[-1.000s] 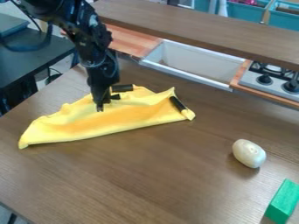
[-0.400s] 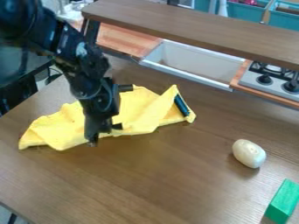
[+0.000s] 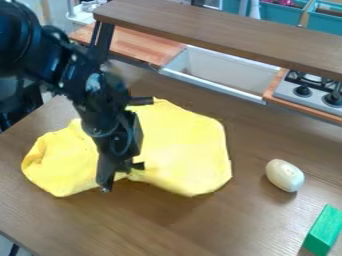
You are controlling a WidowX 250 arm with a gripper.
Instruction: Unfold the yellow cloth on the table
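A black robot arm (image 3: 57,65) is coming in from the upper left of the frame, and its gripper (image 3: 120,177) is pointing down left of centre, pinching the near edge of a yellow cloth (image 3: 187,145). The cloth is spreading from the left side to the middle of the frame, lying on a brown table (image 3: 200,225) and bunching around the gripper. Light wooden counter (image 3: 137,45) is showing at the upper left. A short black thing (image 3: 141,101) is resting at the cloth's far edge, just right of the arm. A brown shelf (image 3: 220,27) is running across the top, with a pale sink (image 3: 217,70) sitting below it at upper centre. A white egg-shaped thing (image 3: 284,175) is lying at the right, well apart from the cloth. A stove (image 3: 304,93) is standing at the upper right, below teal bins (image 3: 277,13). A green block (image 3: 324,230) is lying at the lower right.
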